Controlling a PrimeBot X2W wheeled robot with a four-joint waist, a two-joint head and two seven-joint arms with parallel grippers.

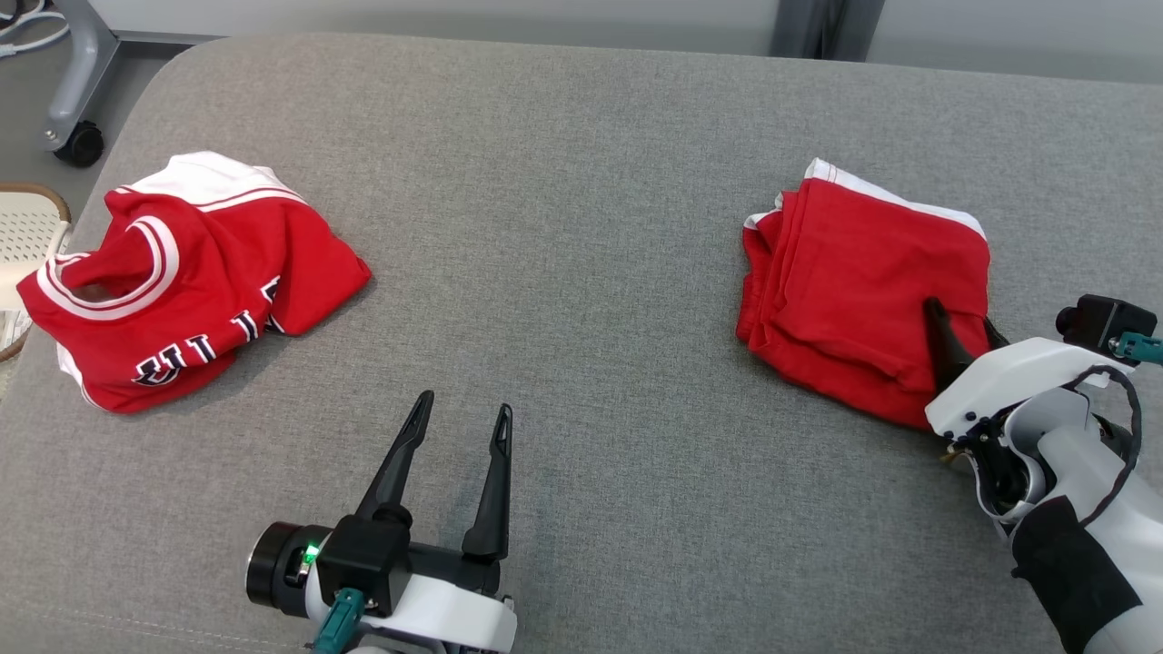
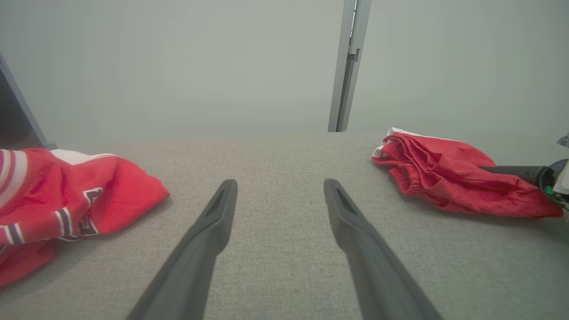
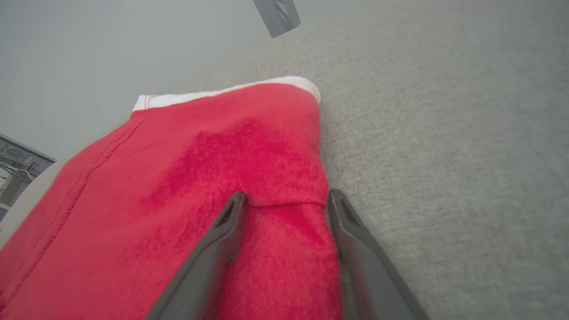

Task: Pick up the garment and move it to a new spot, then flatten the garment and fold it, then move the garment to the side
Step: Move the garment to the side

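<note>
Grey fabric surface (image 1: 581, 318) backed by pale wall (image 2: 178, 66) and grey post (image 2: 346, 66).

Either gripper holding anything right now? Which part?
Nothing is held. The left gripper is open over the gray surface. The right gripper is open, its fingers straddling the folded red garment's near right edge, not pinching it.

head cam high, facing down on grey cushion (image 1: 581, 272). left wrist low, level. right wrist close over red shorts (image 3: 178, 200); all share them.
</note>
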